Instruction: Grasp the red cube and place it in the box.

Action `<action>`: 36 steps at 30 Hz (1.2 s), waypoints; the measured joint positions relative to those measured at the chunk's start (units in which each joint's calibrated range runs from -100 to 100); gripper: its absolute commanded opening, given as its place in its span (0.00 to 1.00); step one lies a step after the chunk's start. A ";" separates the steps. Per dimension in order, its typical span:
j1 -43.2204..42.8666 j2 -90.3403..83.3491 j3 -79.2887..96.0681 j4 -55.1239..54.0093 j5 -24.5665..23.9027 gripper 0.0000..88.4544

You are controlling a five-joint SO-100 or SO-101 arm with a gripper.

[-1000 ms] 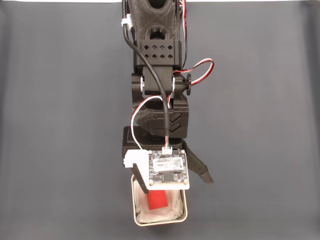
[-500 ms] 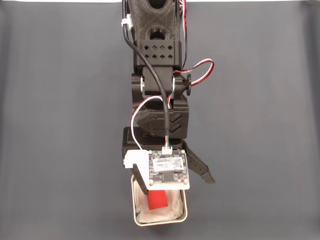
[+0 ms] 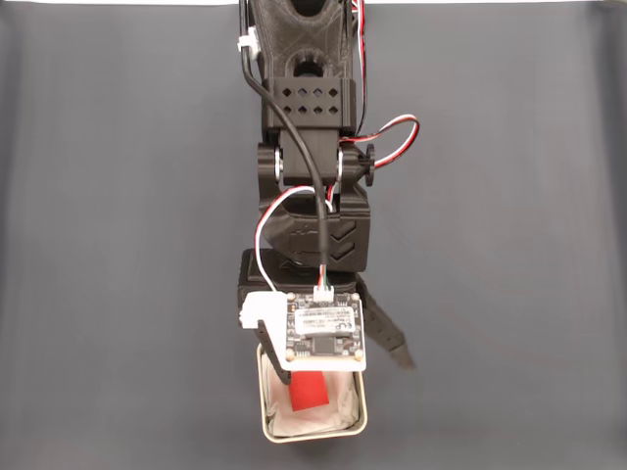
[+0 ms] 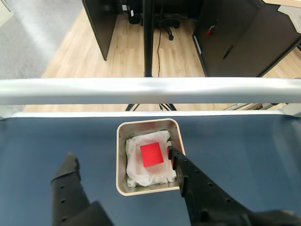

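Red cube (image 3: pixel 308 394) just beyond camera board (image 3: pixel 324 331)

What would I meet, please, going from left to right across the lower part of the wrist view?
Left finger → near-left wall of the box → white paper lining → red cube → right finger.

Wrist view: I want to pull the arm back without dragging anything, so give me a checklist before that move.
1. Cube inside box, lying on the white paper: ok.
2. Tool open, fingers wide apart: ok.
3. Cube free of both fingers: ok, a gap shows on each side.
4. One finger's tip over the box rim: not ok; lift before retracting.
5. Finger touching the rim or just above it: cannot tell.
6. Box upright on the table: ok.
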 measured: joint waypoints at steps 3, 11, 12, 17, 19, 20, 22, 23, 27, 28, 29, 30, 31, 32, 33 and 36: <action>0.00 -2.43 0.00 0.00 -0.88 0.00; -2.23 -22.23 10.04 0.00 -2.88 0.00; -2.45 -25.71 13.11 0.00 -2.93 0.00; -3.49 -45.42 34.63 0.00 -2.98 0.00; -3.86 -53.50 44.30 0.00 -2.98 0.00; -3.86 -57.58 49.28 0.00 -2.98 0.00; -3.86 -65.13 58.32 0.00 -2.83 0.00; -3.86 -68.61 62.48 0.00 -2.74 0.00; -3.78 -80.68 76.85 1.11 -2.54 0.00; -3.78 -82.85 79.93 1.59 -2.54 0.00; -3.71 -85.11 82.82 2.31 -2.54 0.00; -3.71 -87.02 85.53 3.18 -2.54 0.00; -3.71 -88.84 88.16 4.14 -2.54 0.00; -3.71 -90.75 90.60 5.17 -2.54 0.00; -3.71 -92.57 92.86 6.44 -2.54 0.00; -3.71 -97.18 99.01 10.58 -2.54 0.00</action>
